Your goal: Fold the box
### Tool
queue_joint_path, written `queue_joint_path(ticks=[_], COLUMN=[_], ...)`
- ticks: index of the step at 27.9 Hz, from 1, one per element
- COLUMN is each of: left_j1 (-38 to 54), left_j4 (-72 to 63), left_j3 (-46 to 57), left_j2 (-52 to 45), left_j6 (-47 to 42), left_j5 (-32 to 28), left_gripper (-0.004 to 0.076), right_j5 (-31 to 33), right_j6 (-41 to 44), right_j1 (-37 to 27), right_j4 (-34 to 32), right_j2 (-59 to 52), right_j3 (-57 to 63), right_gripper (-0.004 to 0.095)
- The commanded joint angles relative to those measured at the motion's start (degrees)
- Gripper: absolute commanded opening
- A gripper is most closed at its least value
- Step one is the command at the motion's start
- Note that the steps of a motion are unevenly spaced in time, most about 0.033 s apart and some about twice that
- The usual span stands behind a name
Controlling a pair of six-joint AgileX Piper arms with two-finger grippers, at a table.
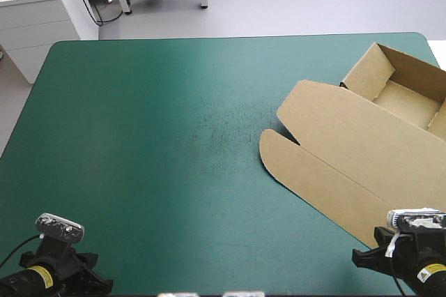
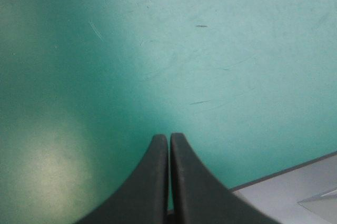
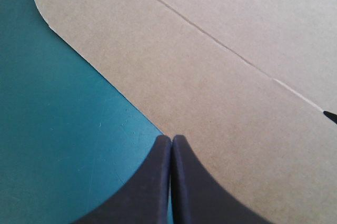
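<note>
- A table under a teal-green cover (image 1: 174, 136) fills the scene. Most of it is bare, with faint scuffs near the middle.
- Nearest, at the table's near left corner, the left gripper with two broad black fin-shaped fingers (image 2: 169, 137) is pressed together and holds nothing. Only bare cover lies ahead of it, and the table's edge is just beside it.
- At the near right, the matching right gripper (image 3: 171, 139) is likewise clenched and empty. Its tips sit right at the line where board meets cover; whether they touch the board I cannot tell.
- That board is the box of cut brown cardboard (image 1: 362, 150), lying on the right side of the table and reaching toward the far right corner.
- Its nearest part is a flap with rounded corners, flat on the cover. Beyond a crease, the wide lid panel also lies flat.
- Farthest, the walls stand raised into an open tray, its mouth facing up.
- Progress, as I judge it: the tray-forming looks done, while lid and flap remain unfolded.
- The long axis runs diagonally from the tray at the far right down to the flap, whose free edge points toward the table's near middle.
</note>
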Motion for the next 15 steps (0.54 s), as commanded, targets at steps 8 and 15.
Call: queue_joint_path(ticks=[8,15], left_j1=[-0.14,-0.14], left_j4=[-0.32,-0.32], left_j3=[-1.35,-1.35], left_j2=[0.63,0.63], left_j6=[-0.33,-0.33], left_j5=[-2.11,-2.11], left_gripper=[-0.0008,-0.0008], right_j5=[-4.07,-3.55], right_j6=[0.76,1.3], right_j1=[0.16,0.16], right_j4=[1.58,2.46], right_j2=[-2.06,-2.06], right_j3=[1.97,2.19], right_gripper=[-0.0019,-0.0019])
